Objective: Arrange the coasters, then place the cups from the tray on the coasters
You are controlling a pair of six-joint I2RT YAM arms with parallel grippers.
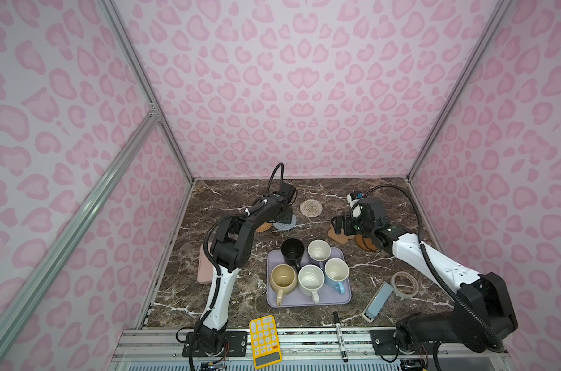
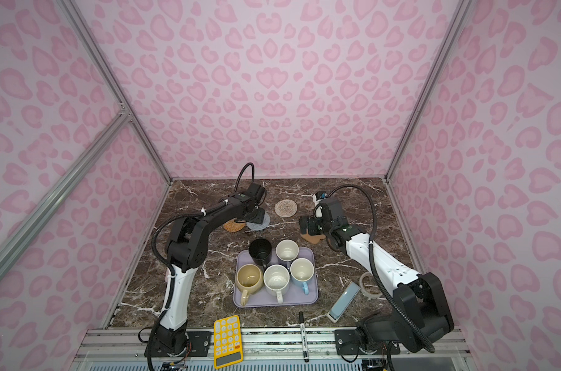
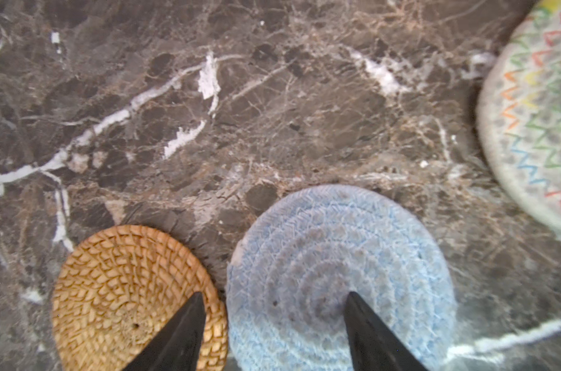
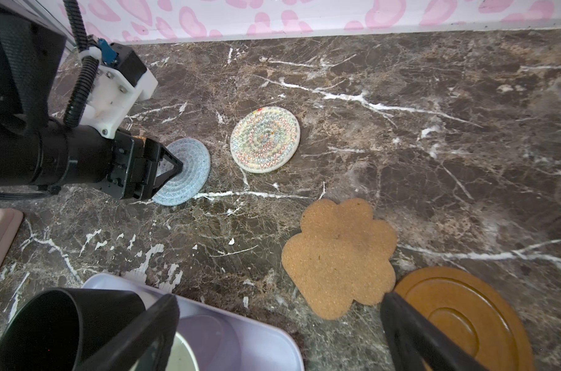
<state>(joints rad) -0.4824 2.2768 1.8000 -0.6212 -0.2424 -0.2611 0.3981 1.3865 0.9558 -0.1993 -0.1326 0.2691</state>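
Five cups, black (image 1: 292, 250), lavender (image 1: 318, 250), beige-yellow (image 1: 283, 278), speckled white (image 1: 310, 279) and light blue (image 1: 336, 273), stand on the lavender tray (image 1: 308, 300). Behind it lie the coasters: orange-tan (image 3: 118, 289), grey-blue (image 3: 305, 257), cream (image 4: 264, 139), flower-shaped (image 4: 340, 257) and a wooden disc (image 4: 465, 318). My left gripper (image 3: 274, 298) is open and low, with one finger over the orange-tan coaster and the other over the grey-blue one. My right gripper (image 4: 280, 302) is open and empty, hovering between the tray's far corner and the flower coaster.
A pink case (image 1: 204, 269) lies at the left under my left arm. A tape ring (image 1: 404, 283) and a blue-grey oblong box (image 1: 378, 300) lie right of the tray. A yellow calculator (image 1: 264, 340) and a marker (image 1: 339, 334) rest at the front edge.
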